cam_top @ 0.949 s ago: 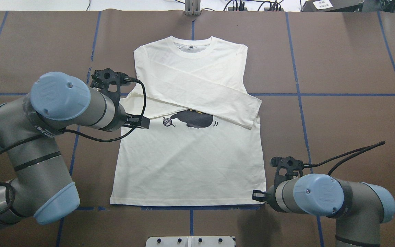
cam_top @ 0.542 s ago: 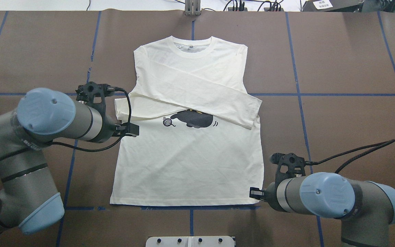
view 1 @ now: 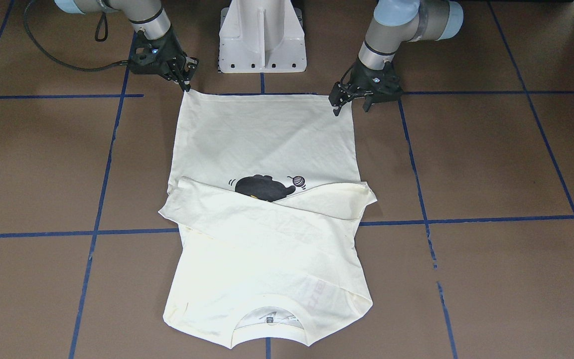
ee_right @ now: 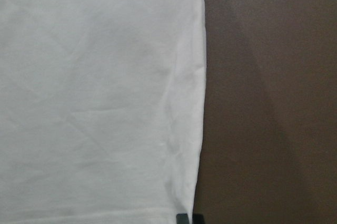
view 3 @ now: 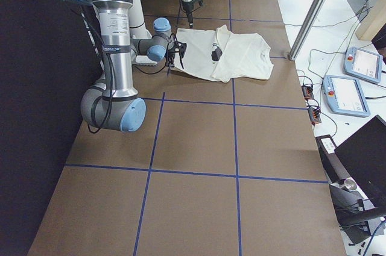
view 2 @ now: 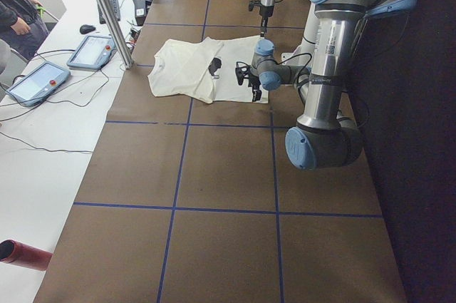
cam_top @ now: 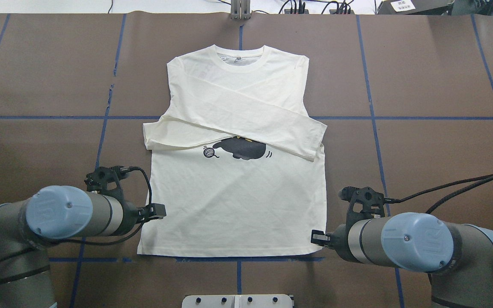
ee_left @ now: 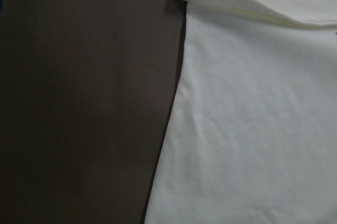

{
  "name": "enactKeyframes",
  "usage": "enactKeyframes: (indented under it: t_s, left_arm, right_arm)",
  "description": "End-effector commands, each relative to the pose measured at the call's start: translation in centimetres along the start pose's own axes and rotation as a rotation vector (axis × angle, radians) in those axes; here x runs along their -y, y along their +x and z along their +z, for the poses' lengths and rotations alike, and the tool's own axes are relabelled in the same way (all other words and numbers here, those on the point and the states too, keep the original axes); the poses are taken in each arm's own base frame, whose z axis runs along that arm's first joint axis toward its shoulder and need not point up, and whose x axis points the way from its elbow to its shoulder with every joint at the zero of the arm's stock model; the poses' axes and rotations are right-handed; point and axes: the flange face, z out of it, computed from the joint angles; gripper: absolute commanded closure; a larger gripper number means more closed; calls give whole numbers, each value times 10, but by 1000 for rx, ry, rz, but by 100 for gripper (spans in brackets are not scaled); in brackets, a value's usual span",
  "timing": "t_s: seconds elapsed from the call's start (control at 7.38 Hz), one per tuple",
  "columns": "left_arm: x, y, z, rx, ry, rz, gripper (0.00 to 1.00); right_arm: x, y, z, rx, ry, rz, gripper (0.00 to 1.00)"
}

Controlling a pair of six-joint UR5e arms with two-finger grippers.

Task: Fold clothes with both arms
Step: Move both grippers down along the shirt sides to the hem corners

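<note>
The cream-white T-shirt [view 1: 267,139] lies flat, collar away from me, both sleeves folded across the chest above the black cat print [cam_top: 240,149]. My left gripper [view 1: 351,103] hangs open just over the shirt's left edge near the hem corner, holding nothing. The left wrist view shows only that edge of the shirt [ee_left: 253,129] and no fingers. My right gripper [view 1: 186,86] has its tips together at the other hem corner, shut on the fabric. Its tips show at the shirt's edge [ee_right: 95,103] at the bottom of the right wrist view. In the overhead view both grippers show at the ends of their arms.
The white pedestal base [view 1: 261,35] stands just behind the hem. Brown table cover with blue tape lines [cam_top: 370,115] all round. A metal post [view 2: 107,11], two tablets [view 2: 89,51] and an operator [view 2: 18,3] are beyond the far table edge.
My left arm has left the folded sleeve's cuff and moved back along the shirt's left edge to near the hem corner. The right arm barely shifted, and its hem corner drew slightly inward.
</note>
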Motion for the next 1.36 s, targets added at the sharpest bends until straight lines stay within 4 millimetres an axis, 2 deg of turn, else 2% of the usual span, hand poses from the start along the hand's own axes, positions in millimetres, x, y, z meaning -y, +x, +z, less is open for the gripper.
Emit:
enactKeyframes:
  t_s: [0.0,0.14,0.54,0.68,0.81,0.95,1.08,1.22]
  left_arm:
    - [-32,-1,14,54,-20,-23,11]
    - [-36,-3,16,61,-24,-18,15]
    - [-37,-7,20,105,-23,-21,42]
    - [-38,-7,21,107,-24,-18,61]
    - [-41,-7,22,108,-28,-14,73]
    - [-46,-6,22,108,-34,-9,89]
    - [-46,-4,19,100,-37,-8,100]
    - [-46,-2,12,86,-37,-8,100]
  right_arm:
    - [1,0,-1,2,2,2,100]
    - [3,0,-1,1,4,4,100]
    - [3,0,-2,2,4,5,100]
    - [4,0,-2,3,5,6,100]
    - [6,0,-2,3,7,8,100]
    - [8,0,-3,3,10,10,100]
    - [10,1,-4,4,11,12,100]
    - [13,1,-6,6,11,17,100]
